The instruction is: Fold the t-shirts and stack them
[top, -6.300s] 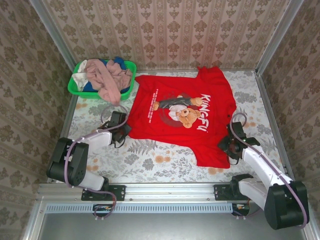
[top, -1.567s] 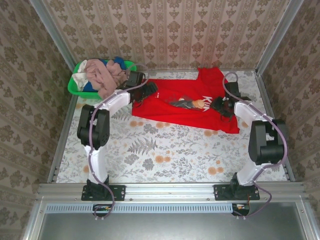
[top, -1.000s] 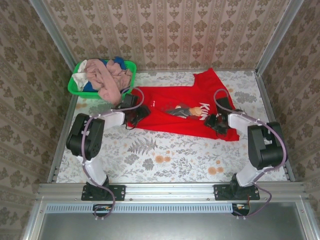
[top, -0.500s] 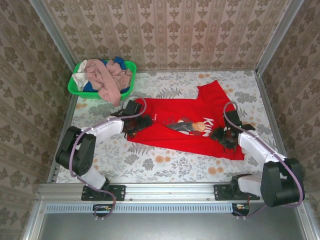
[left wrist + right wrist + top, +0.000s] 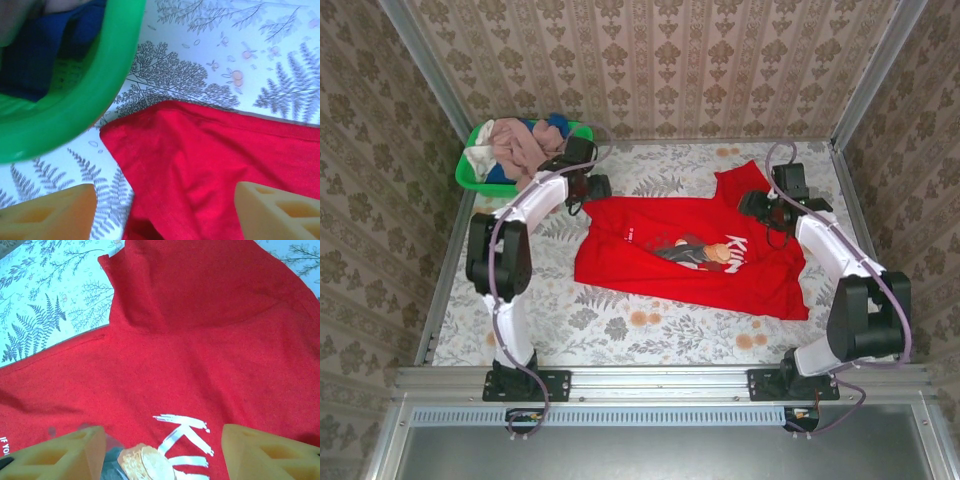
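Basket point(image 5: 464, 174): pink shirt point(image 5: 515, 150), blue shirt point(image 5: 557, 126), white cloth point(image 5: 478, 158) heaped inside | red shirt point(image 5: 650, 270): on table | left gripper point(image 5: 165, 202), right gripper point(image 5: 162, 440): jaws apart, empty

Green plastic basket point(image 5: 115, 65) on the fern-print table point(image 5: 650, 330), far-left corner; patterned wallpaper point(image 5: 660, 60) behind the table; metal rail point(image 5: 650, 383) along its near edge.
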You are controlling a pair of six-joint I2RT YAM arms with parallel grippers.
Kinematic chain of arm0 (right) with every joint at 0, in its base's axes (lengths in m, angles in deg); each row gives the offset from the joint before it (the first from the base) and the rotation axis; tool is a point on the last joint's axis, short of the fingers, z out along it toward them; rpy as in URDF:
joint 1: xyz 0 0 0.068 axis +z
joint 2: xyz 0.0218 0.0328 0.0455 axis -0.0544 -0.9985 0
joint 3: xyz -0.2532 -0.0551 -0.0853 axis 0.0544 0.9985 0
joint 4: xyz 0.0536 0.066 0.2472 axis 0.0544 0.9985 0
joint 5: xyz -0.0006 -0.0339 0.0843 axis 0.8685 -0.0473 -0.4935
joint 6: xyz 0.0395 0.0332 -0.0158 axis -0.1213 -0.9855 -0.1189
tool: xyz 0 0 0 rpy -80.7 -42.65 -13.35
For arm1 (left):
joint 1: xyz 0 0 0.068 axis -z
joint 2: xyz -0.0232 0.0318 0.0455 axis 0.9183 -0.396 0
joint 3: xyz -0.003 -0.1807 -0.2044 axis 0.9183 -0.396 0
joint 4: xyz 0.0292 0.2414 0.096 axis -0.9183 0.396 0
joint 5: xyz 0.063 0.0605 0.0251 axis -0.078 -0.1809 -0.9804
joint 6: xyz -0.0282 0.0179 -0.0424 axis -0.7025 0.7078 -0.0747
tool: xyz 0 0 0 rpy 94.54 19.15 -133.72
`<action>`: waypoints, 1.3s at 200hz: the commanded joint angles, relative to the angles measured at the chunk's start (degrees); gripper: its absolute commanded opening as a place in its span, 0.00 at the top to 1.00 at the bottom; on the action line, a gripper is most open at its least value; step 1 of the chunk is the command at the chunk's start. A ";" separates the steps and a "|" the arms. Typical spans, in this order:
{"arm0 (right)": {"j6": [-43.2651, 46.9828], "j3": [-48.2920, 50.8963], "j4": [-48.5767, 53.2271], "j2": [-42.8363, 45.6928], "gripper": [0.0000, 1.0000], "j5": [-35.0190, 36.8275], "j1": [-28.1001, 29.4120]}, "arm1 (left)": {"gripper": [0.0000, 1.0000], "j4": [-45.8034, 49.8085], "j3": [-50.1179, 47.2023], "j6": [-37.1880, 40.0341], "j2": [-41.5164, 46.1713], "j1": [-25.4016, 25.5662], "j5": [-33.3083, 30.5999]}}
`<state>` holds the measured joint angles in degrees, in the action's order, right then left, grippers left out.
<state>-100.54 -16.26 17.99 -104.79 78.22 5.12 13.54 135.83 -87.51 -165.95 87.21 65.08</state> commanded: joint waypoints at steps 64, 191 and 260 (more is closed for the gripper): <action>1.25 -1.72 -2.31 -3.86 0.38 -2.89 -1.37 | 0.41 3.31 10.05 -5.75 -12.02 -0.32 -4.85; -11.12 -23.78 6.67 -37.50 0.42 -4.56 -8.69 | 0.34 2.57 11.08 -8.17 -11.81 3.90 -4.25; -9.14 -21.09 5.92 -33.57 0.41 -5.22 -13.21 | 0.31 2.55 15.63 -8.39 -15.67 3.11 -2.20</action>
<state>-110.55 -39.04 19.12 -139.44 70.22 -7.62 15.83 147.87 -94.61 -180.44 90.66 62.07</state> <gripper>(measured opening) 0.588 0.686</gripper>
